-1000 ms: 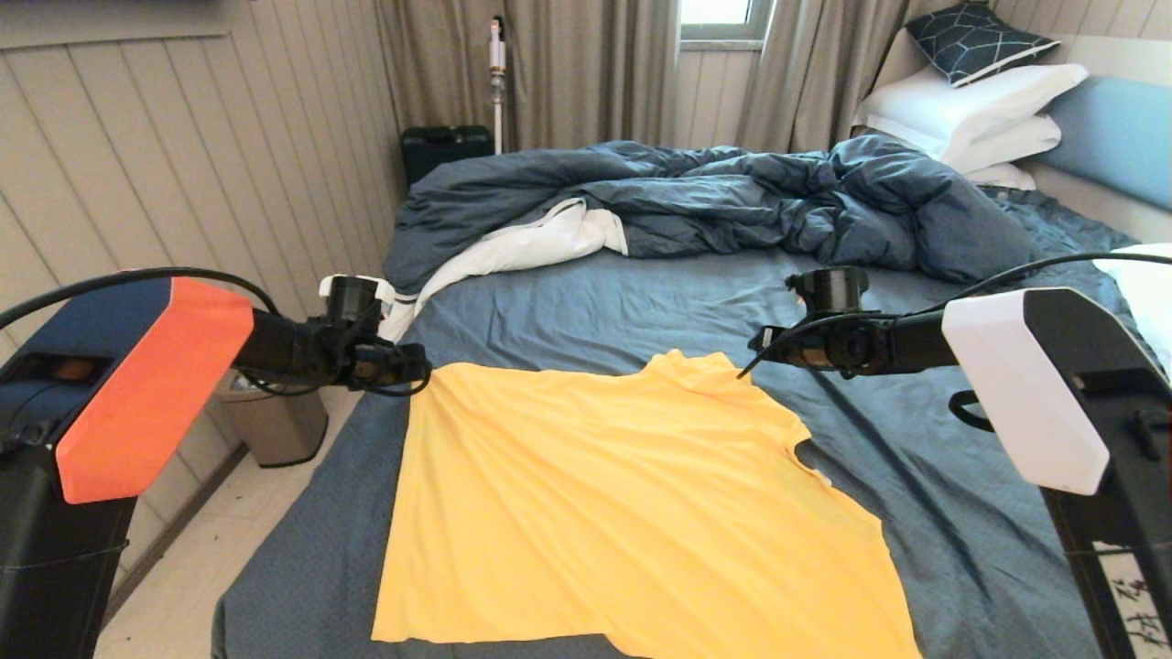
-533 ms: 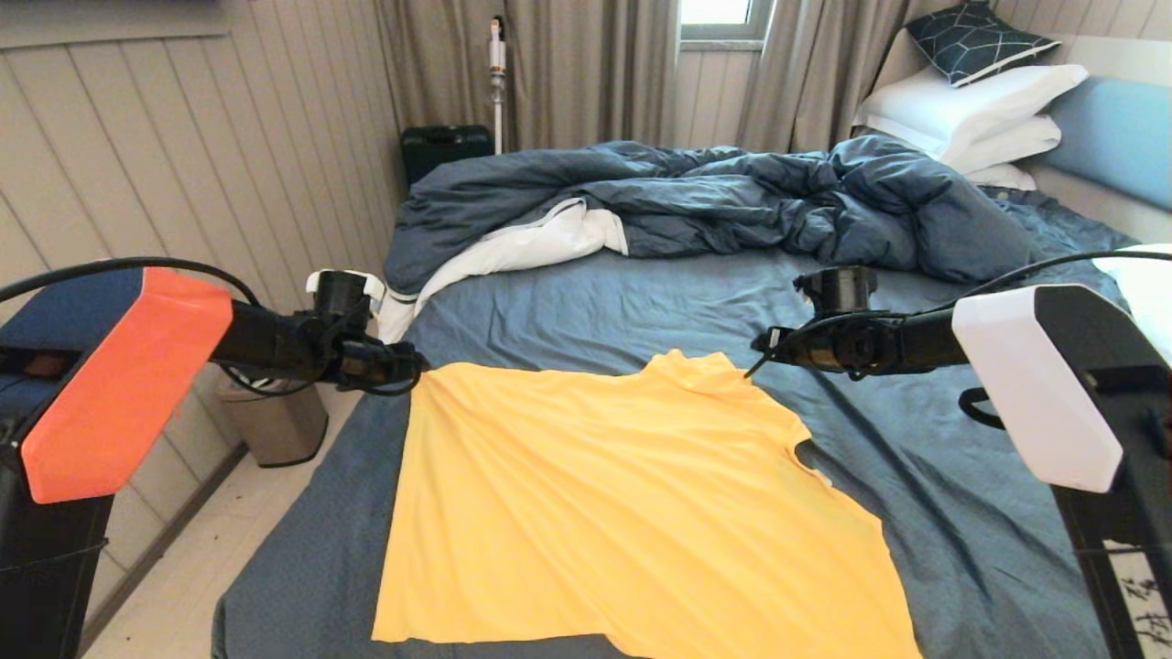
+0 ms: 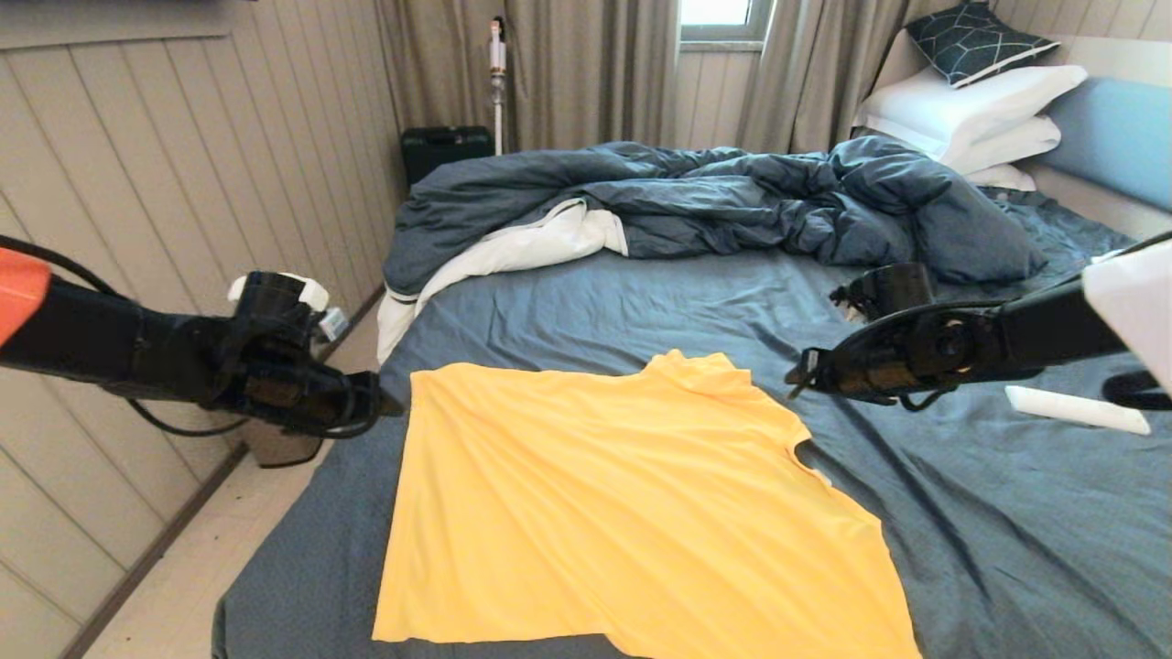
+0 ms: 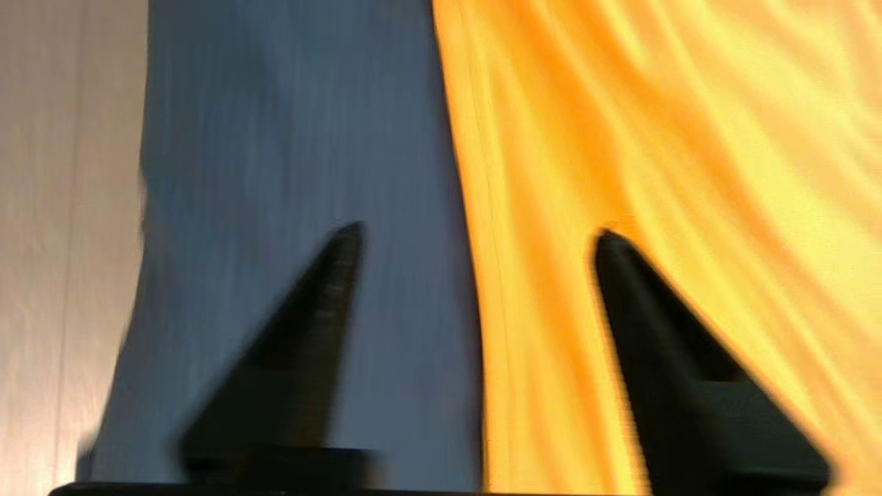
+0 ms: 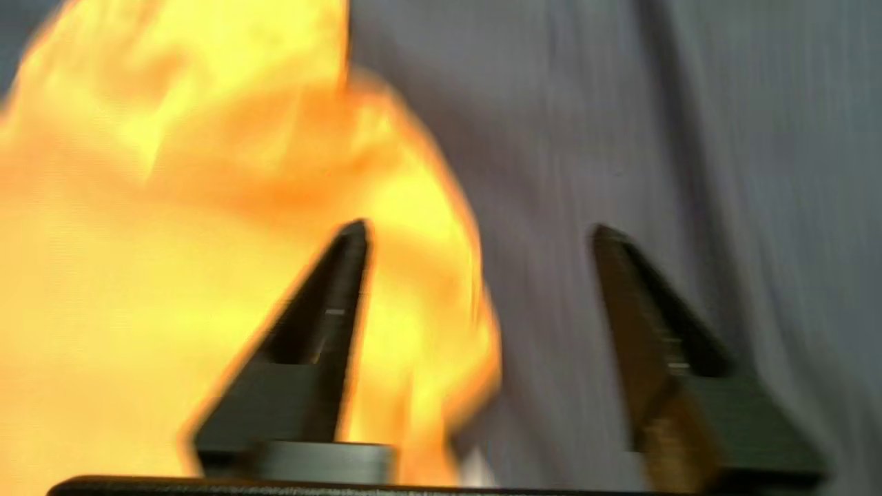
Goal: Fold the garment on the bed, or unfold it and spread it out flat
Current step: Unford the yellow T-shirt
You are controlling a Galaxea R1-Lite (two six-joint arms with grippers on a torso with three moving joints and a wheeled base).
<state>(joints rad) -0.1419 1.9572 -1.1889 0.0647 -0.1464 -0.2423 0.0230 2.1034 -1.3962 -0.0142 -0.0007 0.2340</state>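
The yellow garment [image 3: 623, 513] lies spread out on the near half of the bed [image 3: 961, 513], collar towards the far side, with diagonal wrinkles. My left gripper [image 3: 380, 409] hovers just off its far left corner, open and holding nothing. In the left wrist view the left gripper [image 4: 479, 234] straddles the garment [image 4: 654, 138] edge, one finger over the sheet [image 4: 275, 138]. My right gripper [image 3: 795, 377] hangs open to the right of the collar, apart from the cloth. In the right wrist view the right gripper [image 5: 480, 229] has one finger over the garment [image 5: 138, 241] and one over the sheet [image 5: 654, 138].
A rumpled dark blue duvet [image 3: 714, 197] is heaped across the far half of the bed. White pillows [image 3: 971, 110] and a patterned cushion [image 3: 975, 37] lean by the light blue headboard [image 3: 1112, 133]. Floor [image 3: 183, 586] and a panelled wall run along the bed's left side.
Both arms have drawn back from the garment's far corners, the left outward and up, the right towards the right. The far edge of the garment now lies flat and free on the sheet.
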